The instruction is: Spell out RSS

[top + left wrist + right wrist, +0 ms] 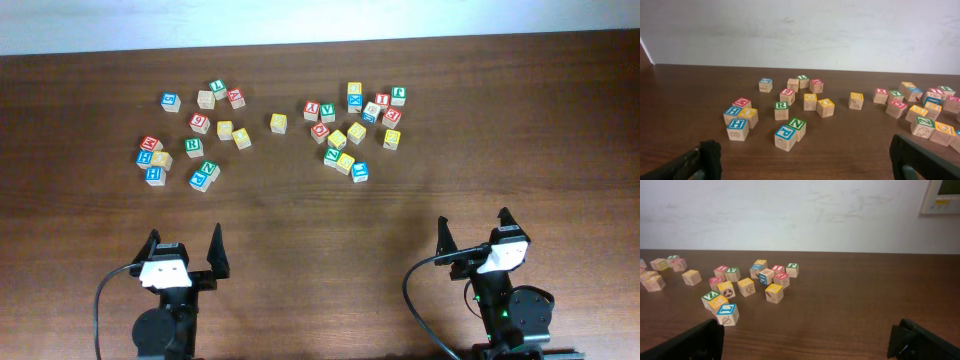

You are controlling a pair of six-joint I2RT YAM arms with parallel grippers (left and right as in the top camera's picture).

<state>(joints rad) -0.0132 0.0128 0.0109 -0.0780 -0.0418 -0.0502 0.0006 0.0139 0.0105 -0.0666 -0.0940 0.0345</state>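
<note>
Our left gripper (185,248) and right gripper (473,230) both stood with jaws wide apart, holding nothing, well short of the blocks. The green R block (194,147) sat upright, ahead of the left gripper. A yellow block (225,130) lay just right of the R block, with more yellow ones farther right; we could not read which carried an S. We judged these wooden cubes light, stiff and smooth, best pinched across two opposite flat sides.

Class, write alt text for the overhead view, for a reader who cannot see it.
Wooden letter cubes lie scattered in two clusters on a dark wooden table, a green R cube in the left cluster. Below them, the left gripper and right gripper stand open, holding nothing.
</note>
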